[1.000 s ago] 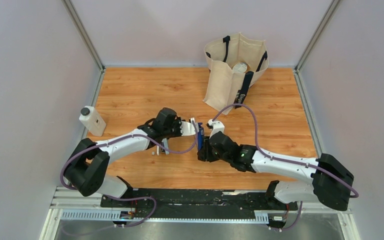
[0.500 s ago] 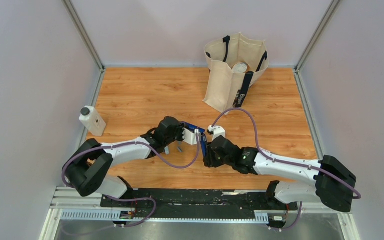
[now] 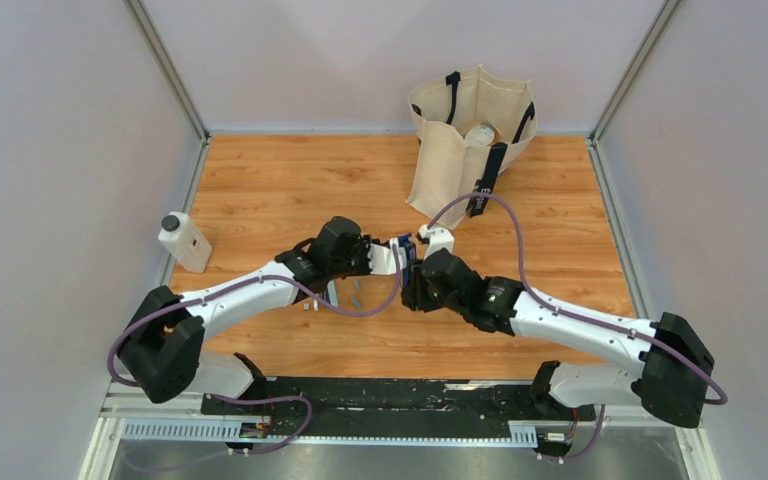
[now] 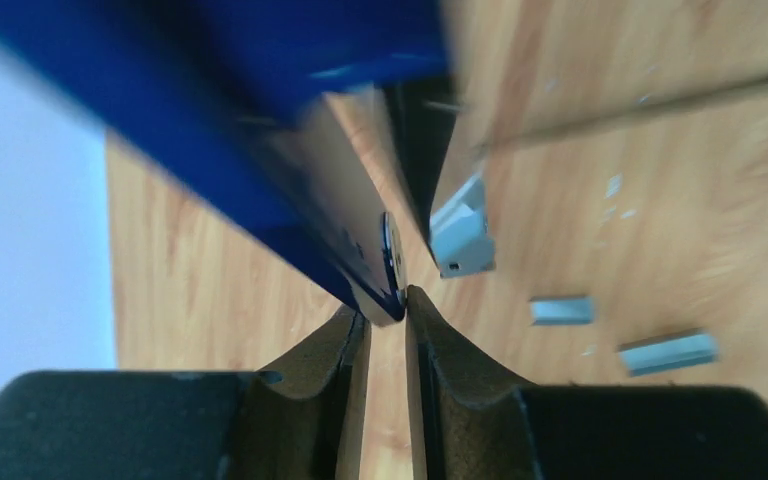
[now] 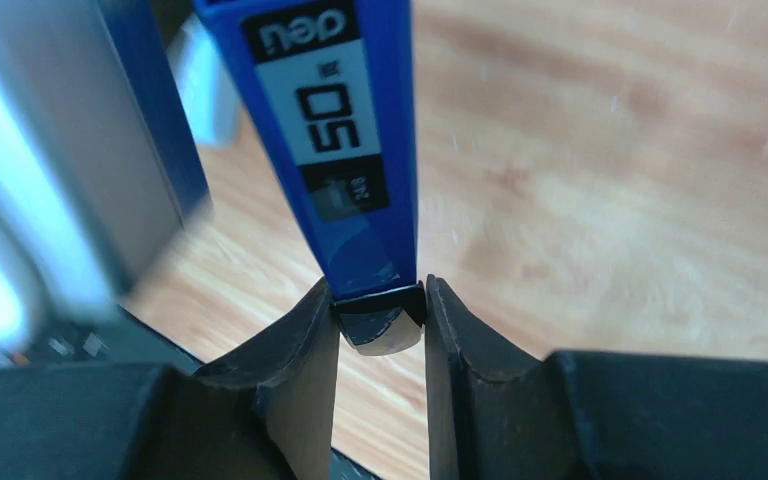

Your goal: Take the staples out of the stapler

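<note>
Wooden table (image 3: 260, 190), walled on three sides. The stapler (image 5: 340, 130) is held off the surface between both grippers. Its black end is clamped by the right gripper (image 5: 380, 310), jaws narrowly parted around it. A thin blue-and-metal leaf is pinched at the very tips of the left gripper (image 4: 387, 310), jaws nearly closed. Body is judged rigid, light and smooth, so slip is likely at that shallow left hold and a deeper bite is advised. Loose staple strips (image 4: 563, 310) are scattered below the left fingers. Room is open all round, with the tote bag (image 3: 450, 160) well beyond the right gripper
</note>
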Controlling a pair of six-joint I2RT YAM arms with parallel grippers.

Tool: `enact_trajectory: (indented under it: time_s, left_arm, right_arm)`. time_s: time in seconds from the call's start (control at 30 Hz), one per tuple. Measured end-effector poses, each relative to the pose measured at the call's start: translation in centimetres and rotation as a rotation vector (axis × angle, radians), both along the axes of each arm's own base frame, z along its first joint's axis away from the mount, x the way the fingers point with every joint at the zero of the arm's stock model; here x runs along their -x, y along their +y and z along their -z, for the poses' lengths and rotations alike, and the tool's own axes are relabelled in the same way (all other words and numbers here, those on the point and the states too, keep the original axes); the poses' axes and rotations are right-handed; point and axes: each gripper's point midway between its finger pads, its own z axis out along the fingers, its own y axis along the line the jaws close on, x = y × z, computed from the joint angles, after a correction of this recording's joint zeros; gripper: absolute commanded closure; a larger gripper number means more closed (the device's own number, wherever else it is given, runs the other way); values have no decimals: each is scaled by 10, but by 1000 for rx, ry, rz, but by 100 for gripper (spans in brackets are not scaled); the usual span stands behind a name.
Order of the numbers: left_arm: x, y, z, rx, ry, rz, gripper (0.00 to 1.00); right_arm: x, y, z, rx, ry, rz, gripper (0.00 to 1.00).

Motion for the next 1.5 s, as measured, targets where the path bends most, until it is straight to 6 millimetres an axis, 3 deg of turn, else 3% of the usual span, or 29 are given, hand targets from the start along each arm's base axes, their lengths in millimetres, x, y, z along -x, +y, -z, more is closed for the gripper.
enact_trajectory:
  time_s: [0.17,0.3,0.4,0.53,0.77,1.0,1.07,1.1,1.17,1.23,1.33,1.4,1.5]
  left_arm:
    - [24,-18,-20,122,183,21,61]
    - [48,-26,-22,162,304,56,60]
    - [64,-22,-17,166,386,51,57]
    - [70,-13,-22,211,451,4,55]
    - [34,31,-60,407,450,-207,55]
    - [39,44,-76,455,423,-228,55]
    - [43,46,-75,454,425,-228,55]
    - [44,47,-74,453,427,-229,55]
    - [47,48,-71,449,433,-231,55]
    - [48,49,-68,446,437,-233,55]
    - [50,50,-67,444,439,-234,55]
    - [50,50,-67,444,440,-233,55]
    - [51,50,-66,441,444,-235,55]
  right_arm:
    - [-49,4,-70,-107,-113,119,100]
    - [-78,-4,-94,-134,-156,197,100]
    - [-91,-10,-92,-109,-159,227,100]
    - [-96,-7,-74,-48,-138,211,100]
    - [-113,11,-41,46,-109,166,100]
    - [-141,38,-38,76,-138,132,100]
    - [-149,42,-41,79,-148,130,90]
    - [-151,44,-42,81,-153,127,75]
    - [-151,43,-42,92,-155,118,45]
    - [-145,39,-38,105,-139,108,28]
    - [-122,21,-25,125,-95,101,16]
    - [-95,1,-12,141,-50,87,13]
    - [-50,-18,3,156,5,35,19]
